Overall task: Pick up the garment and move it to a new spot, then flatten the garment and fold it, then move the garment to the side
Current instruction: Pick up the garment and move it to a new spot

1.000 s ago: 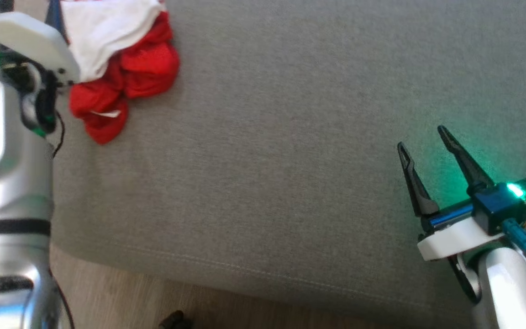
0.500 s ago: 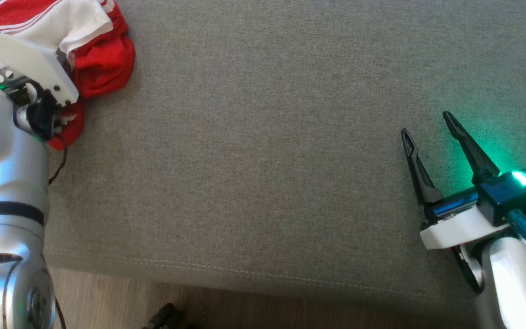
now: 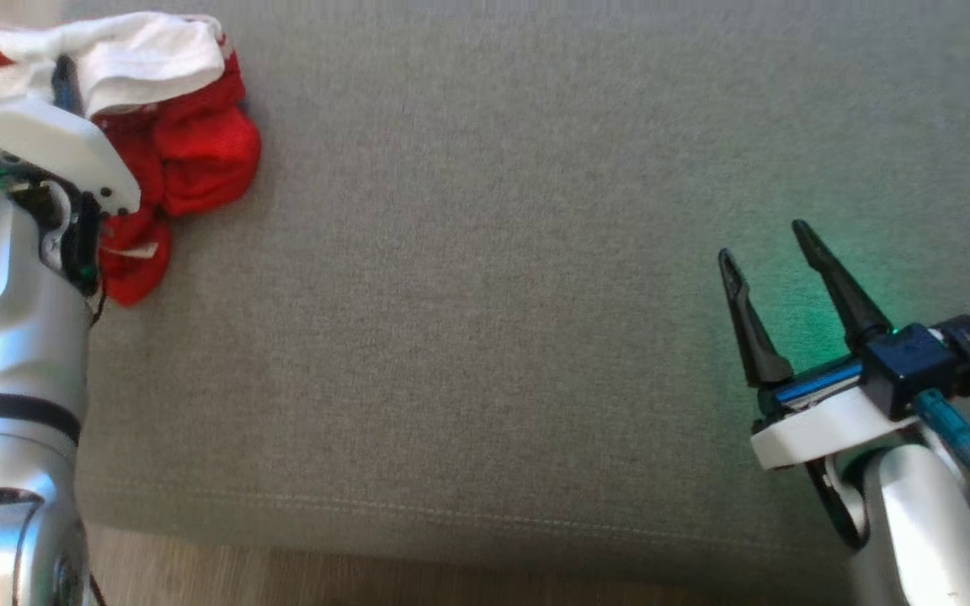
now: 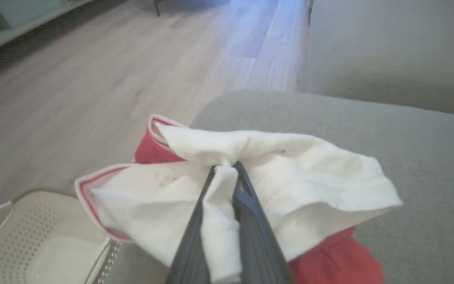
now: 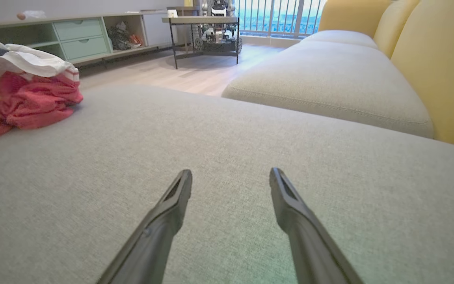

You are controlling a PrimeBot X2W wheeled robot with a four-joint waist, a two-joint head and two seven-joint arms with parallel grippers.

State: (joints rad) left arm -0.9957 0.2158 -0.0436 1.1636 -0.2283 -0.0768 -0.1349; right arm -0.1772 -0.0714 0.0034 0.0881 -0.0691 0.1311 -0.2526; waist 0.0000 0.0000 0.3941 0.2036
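Readable text: none in any view.
Tag: a small white tab on the red part of the garment, at about 9 o'clock in the head view; any print on it is too small to tell.
Brands, numbers, signs: none legible.
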